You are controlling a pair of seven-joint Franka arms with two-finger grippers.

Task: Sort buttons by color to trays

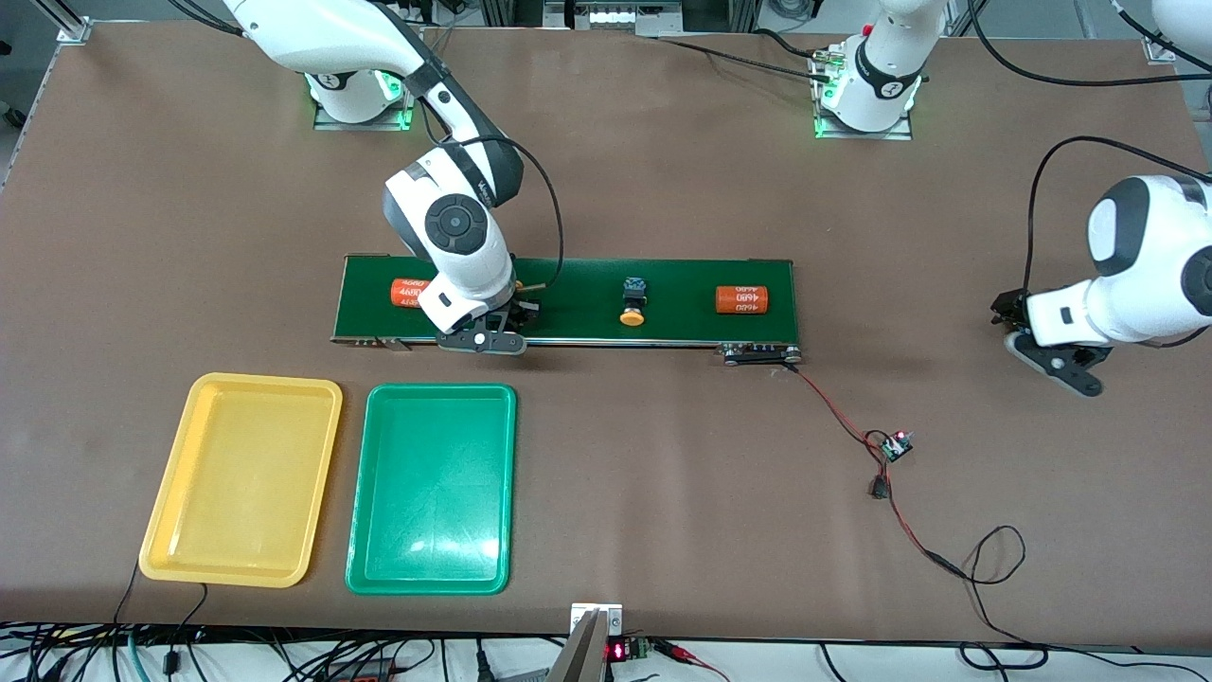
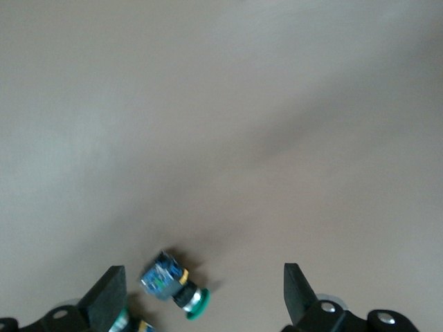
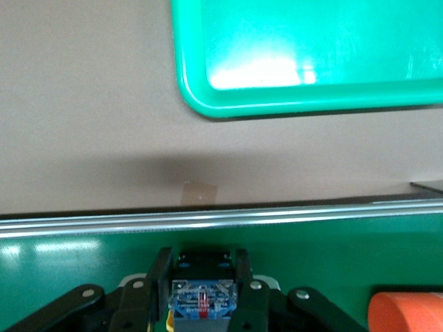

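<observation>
My right gripper (image 1: 483,333) (image 3: 202,259) is down on the conveyor belt (image 1: 587,284), shut on a button (image 3: 204,299) with a black-blue body; its cap is hidden. A yellow-capped button (image 1: 632,305) lies on the belt's middle. My left gripper (image 1: 1049,355) (image 2: 202,277) hangs open over the bare table at the left arm's end. A green-capped button (image 2: 173,283) lies on its side between its fingers, untouched. A second button (image 2: 131,324) shows partly beside one finger. The yellow tray (image 1: 241,478) and green tray (image 1: 431,488) (image 3: 311,55) stand side by side, nearer the front camera than the belt.
Two orange cylinders (image 1: 409,292) (image 1: 741,299) lie on the belt, one close beside my right gripper. Red and black wires with a small circuit board (image 1: 895,445) trail from the belt's end toward the front edge.
</observation>
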